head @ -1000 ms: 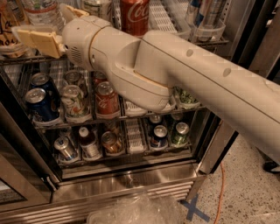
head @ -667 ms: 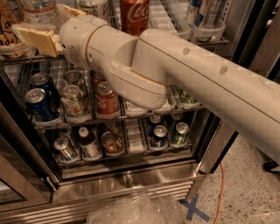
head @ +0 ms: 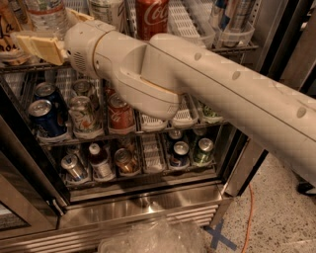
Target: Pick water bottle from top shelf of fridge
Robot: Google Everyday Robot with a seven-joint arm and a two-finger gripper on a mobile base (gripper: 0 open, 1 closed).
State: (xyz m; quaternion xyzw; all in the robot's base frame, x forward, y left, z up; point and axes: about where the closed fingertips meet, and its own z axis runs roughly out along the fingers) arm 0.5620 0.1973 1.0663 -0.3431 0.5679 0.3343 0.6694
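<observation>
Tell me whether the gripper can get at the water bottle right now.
Probably yes: the open gripper sits at the water bottle, one finger seemingly on each side, nothing in the way.

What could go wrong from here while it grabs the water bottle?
The gripper is right at the water bottle on the top shelf, with a Coca-Cola can and other drinks crowded close; pulling out could topple them. The bottle's plastic might slip or squash when gripped. The bulky arm hangs close to the cans on the shelf below and could bump them.
</observation>
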